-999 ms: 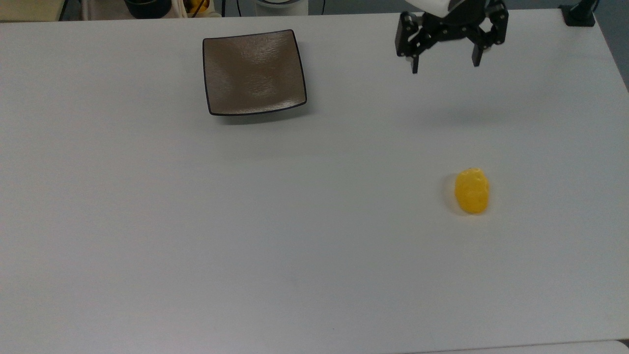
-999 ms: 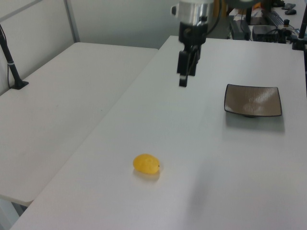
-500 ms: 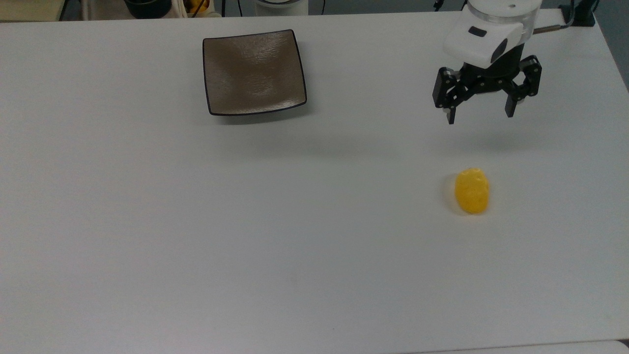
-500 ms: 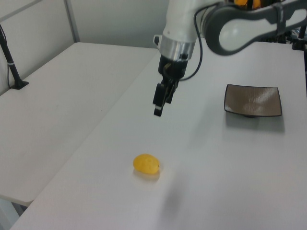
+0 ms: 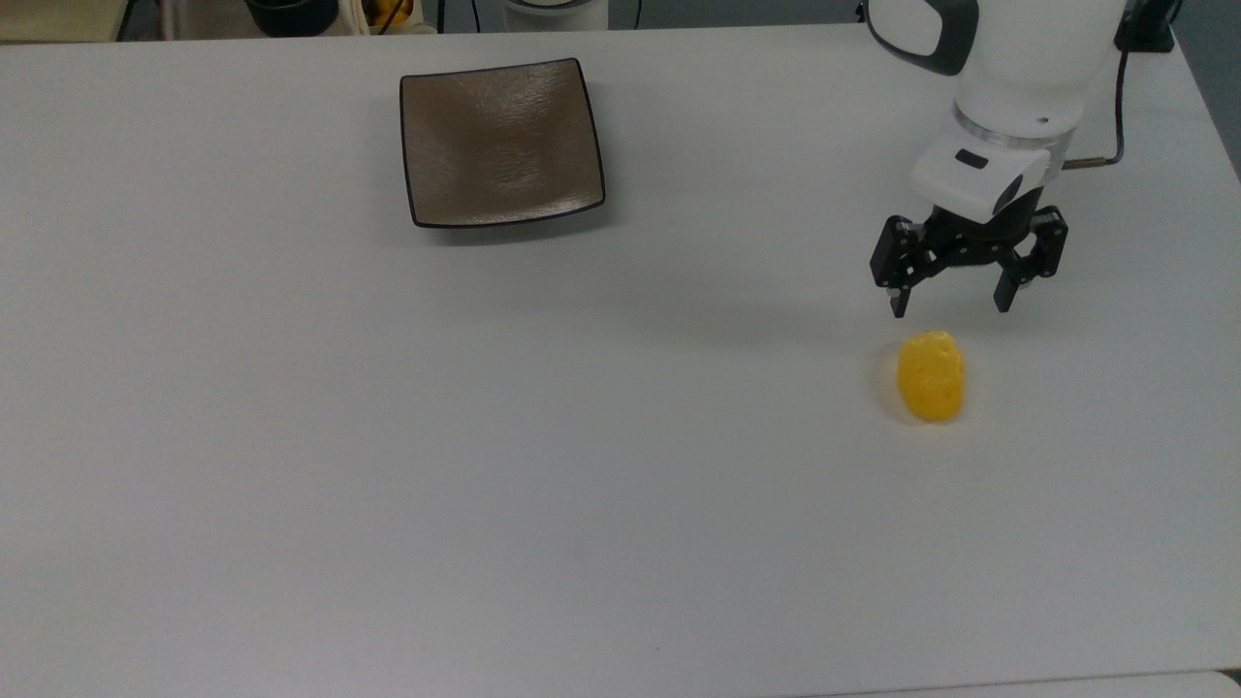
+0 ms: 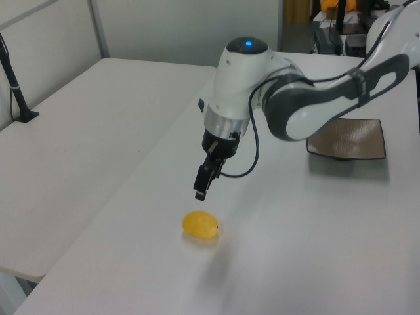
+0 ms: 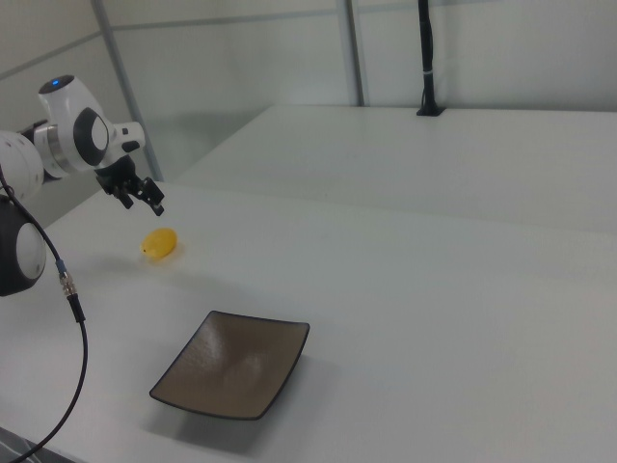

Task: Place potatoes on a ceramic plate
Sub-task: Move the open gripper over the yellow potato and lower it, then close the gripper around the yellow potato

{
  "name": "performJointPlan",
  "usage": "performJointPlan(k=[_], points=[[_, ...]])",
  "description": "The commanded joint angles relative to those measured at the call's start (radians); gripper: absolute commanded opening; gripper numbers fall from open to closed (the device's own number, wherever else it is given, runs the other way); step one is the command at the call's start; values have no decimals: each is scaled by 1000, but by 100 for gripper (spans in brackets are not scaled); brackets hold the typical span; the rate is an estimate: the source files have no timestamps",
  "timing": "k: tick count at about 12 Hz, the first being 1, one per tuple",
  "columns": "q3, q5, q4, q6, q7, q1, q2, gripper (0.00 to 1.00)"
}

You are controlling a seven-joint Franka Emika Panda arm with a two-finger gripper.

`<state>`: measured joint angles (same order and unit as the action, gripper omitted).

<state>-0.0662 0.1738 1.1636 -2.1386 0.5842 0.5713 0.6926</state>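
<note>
— Potato (image 5: pixel 931 376) lies where?
— On the white tabletop (image 5: pixel 582 436), toward the top view's right, well apart from the plate (image 5: pixel 502 142). Its long axis runs up and down in the top view, one end pointing at the claw (image 5: pixel 952 299).
— And the claw?
— Spread wide and gripping nothing, it hangs well above the potato's far end without touching it. In the left view its fingers (image 6: pixel 200 186) point down, slightly tilted.
— The plate?
— Bare, flat on the tabletop, near the top view's upper edge.
</note>
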Motion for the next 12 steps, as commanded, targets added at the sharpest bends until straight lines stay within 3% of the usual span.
performJointPlan(k=[1,6,12], points=[[17,100,-35,-78,81,36,76,100],[12,242,-33,-190,175,44,153,100],[9,271,-27,-228,180,44,192,100]])
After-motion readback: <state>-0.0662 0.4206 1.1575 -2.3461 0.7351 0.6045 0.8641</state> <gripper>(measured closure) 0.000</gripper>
